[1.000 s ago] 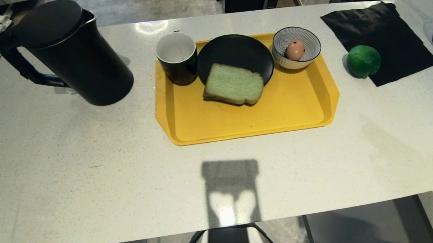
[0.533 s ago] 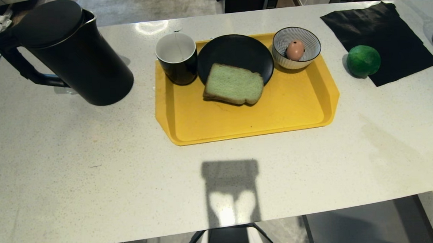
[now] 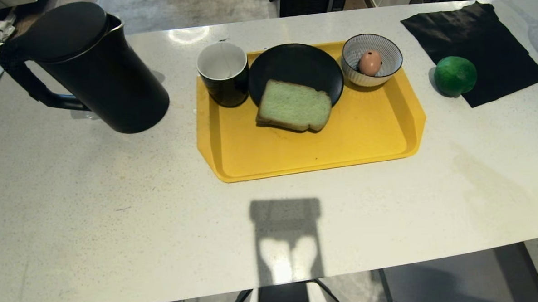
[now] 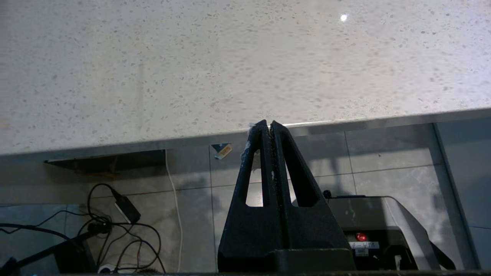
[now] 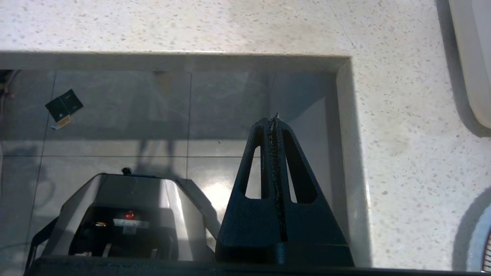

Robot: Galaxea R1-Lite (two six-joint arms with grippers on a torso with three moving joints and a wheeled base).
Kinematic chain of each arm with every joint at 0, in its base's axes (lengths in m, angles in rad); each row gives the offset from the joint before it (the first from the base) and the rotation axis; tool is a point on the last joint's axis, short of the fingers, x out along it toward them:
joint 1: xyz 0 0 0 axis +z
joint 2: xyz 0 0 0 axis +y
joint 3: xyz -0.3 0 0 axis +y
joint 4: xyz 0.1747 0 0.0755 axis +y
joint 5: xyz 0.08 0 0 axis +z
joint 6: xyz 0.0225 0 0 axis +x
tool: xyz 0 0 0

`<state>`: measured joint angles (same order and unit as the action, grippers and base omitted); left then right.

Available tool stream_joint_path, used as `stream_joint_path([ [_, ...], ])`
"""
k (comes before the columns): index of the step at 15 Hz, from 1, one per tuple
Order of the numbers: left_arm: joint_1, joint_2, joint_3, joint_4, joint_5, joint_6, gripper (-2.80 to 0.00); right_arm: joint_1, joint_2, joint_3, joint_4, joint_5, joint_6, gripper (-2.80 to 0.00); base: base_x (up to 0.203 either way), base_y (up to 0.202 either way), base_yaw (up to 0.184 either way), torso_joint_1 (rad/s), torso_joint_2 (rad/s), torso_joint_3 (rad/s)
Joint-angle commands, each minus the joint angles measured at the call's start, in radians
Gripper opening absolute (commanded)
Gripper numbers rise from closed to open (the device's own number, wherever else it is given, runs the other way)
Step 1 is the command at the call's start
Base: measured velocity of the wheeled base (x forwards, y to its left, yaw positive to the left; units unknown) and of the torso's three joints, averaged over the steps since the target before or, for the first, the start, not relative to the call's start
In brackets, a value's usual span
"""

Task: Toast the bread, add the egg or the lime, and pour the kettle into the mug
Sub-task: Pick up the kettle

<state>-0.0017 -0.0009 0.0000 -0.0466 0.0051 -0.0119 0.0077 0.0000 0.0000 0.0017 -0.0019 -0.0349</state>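
Since a second ago the whole head view has slid a little to the right and down, kettle, tray and lime all by the same small amount, so the camera has shifted and nothing on the counter has moved relative to anything else. The kettle point(image 3: 88, 68) is a tall matte black jug with a black lid, a thin steel rim and a big loop handle, standing on the white speckled counter point(image 3: 117, 212) to the left of the yellow tray point(image 3: 314, 153), apart from it. On the tray's far left corner stands the mug point(image 3: 224, 73), glossy black outside, white inside, with a thin string down its inner wall. Just beside it is a black plate point(image 3: 292, 63); the bread point(image 3: 293, 105), a thick pale green slice with a thin tan crust, leans on the plate's near rim with its lower edge over the tray. The egg point(image 3: 369, 62), pinkish-brown with a dark spot on top, lies in a striped bowl point(image 3: 389, 55) at the tray's far right corner. The lime point(image 3: 455, 75), round and glossy green, rests right of the tray at the edge of a black cloth point(image 3: 473, 37). The left gripper point(image 4: 267, 124) and right gripper point(image 5: 273, 119) hang at the counter's near edge above the tiled floor, each with its two fingers pressed together and holding nothing. No readable brand or writing shows on any task item.
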Motion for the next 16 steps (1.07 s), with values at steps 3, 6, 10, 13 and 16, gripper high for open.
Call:
stream_joint_path([
  [3,0.000,-0.001,0.015,-0.001,0.002,-0.002,-2.80,0.000,0.002,0.002,0.000,0.000,0.000,-2.80,0.000,0.174,0.001,0.005,0.00,0.000],
  [6,0.000,-0.001,0.015,-0.001,0.003,-0.002,-2.80,0.000,0.002,0.001,0.000,0.000,0.000,-2.80,0.000,0.036,0.000,0.001,0.00,-0.001],
  [10,0.000,-0.001,0.015,-0.001,0.003,-0.003,-2.80,0.000,0.002,0.002,0.000,0.000,0.000,-2.80,0.000,0.000,0.000,0.000,0.00,0.000],
  [13,0.000,-0.001,0.015,-0.001,0.003,-0.003,-2.80,0.000,0.002,0.002,0.000,0.000,0.000,-2.80,0.000,0.000,0.000,0.000,0.00,0.000],
  [16,0.000,-0.001,0.015,-0.001,0.004,0.001,-2.80,0.000,0.002,0.000,0.000,0.000,0.000,-2.80,0.000,0.000,0.000,0.000,0.00,0.000],
])
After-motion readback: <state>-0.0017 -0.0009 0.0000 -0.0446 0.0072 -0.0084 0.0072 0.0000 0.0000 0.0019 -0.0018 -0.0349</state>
